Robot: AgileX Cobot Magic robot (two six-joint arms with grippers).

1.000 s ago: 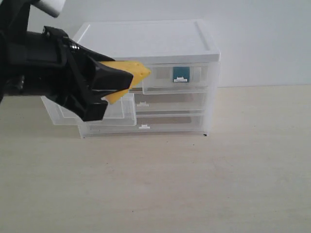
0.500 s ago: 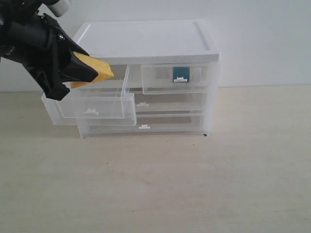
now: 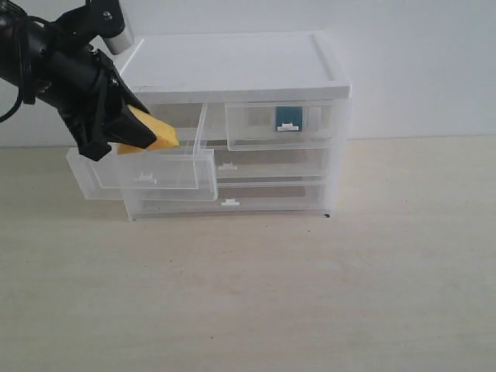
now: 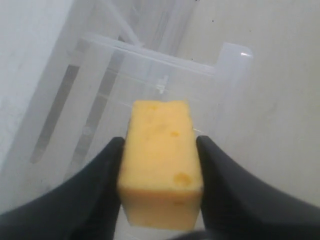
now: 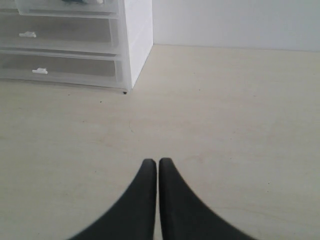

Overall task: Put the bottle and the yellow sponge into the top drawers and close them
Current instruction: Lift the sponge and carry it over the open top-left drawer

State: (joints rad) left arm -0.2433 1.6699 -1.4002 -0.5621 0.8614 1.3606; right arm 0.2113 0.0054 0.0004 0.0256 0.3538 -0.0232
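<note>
My left gripper (image 3: 132, 128) is shut on the yellow sponge (image 3: 157, 134), holding it over the pulled-out top left drawer (image 3: 143, 172). The left wrist view looks down on the sponge (image 4: 160, 160) between the black fingers (image 4: 102, 172), with the clear drawer (image 4: 150, 75) beneath. The top right drawer (image 3: 283, 124) is pushed in, and the teal bottle (image 3: 288, 116) shows through its clear front. My right gripper (image 5: 158, 163) is shut on nothing, low over the table to the right of the cabinet; it does not show in the exterior view.
The white-topped cabinet (image 3: 232, 66) stands against the back wall, with two full-width clear drawers (image 3: 263, 164) shut below. Light wooden table (image 3: 310, 294) stretches in front. In the right wrist view the cabinet's corner (image 5: 135, 45) is ahead.
My left arm has drawn back to the left and lowered, carrying the sponge from in front of the cabinet down to the open left drawer.
</note>
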